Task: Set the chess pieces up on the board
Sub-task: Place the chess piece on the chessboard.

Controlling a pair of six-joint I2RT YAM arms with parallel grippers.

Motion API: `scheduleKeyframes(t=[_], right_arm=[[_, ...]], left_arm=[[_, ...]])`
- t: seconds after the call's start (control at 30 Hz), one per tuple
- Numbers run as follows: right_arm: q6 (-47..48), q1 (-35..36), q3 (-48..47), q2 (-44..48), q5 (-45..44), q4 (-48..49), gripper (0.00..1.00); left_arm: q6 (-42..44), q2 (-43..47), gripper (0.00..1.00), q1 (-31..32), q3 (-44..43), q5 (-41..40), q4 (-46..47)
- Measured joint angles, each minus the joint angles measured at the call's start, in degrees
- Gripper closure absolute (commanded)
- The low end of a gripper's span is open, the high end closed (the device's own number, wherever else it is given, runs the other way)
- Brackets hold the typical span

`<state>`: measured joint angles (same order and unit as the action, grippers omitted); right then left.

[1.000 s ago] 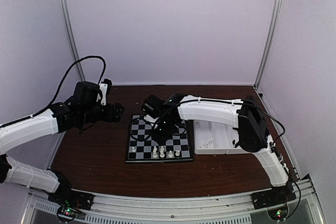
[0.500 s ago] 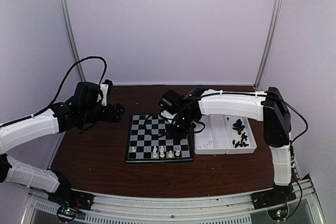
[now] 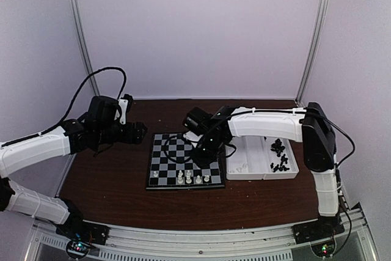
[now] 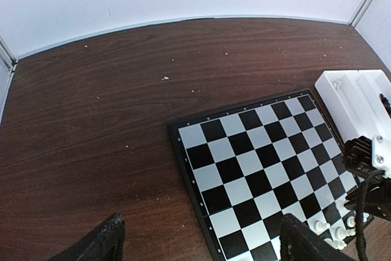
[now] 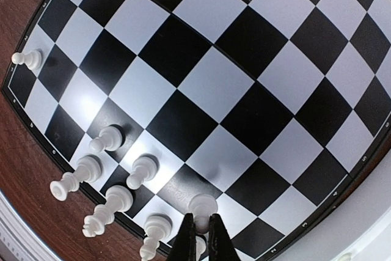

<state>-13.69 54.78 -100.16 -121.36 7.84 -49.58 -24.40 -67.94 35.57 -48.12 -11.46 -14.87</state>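
Plainly shut, the right gripper (image 5: 200, 227) has a white pawn (image 5: 202, 203) at its tips, held or not I cannot tell, near the board's (image 5: 183, 59) edge by other white pieces (image 5: 143, 169): light, slick, tippy, best pinched at the head.

The middle and far rows of the board (image 3: 185, 161) lie bare, open to a reach from the left side of the table (image 3: 110, 181). Along its near edge stand white chess pieces (image 3: 189, 178), one of them alone at the near left corner. The right arm (image 3: 263, 125) crosses the far right corner, and the right gripper (image 5: 198, 239) hangs closed over the right half. The tray (image 3: 261, 158) sits just beside the right edge. The left gripper (image 4: 201, 246), jaws wide, hovers off the far left corner.
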Motion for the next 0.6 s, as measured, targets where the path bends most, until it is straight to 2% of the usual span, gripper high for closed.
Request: scheduleKeyframes(t=[0.6], right_arm=[[0.0, 0.8, -0.9, -2.2, 1.4, -0.1, 0.95]], left_arm=[[0.0, 0.0, 0.12, 0.0, 0.0, 0.0, 0.0]])
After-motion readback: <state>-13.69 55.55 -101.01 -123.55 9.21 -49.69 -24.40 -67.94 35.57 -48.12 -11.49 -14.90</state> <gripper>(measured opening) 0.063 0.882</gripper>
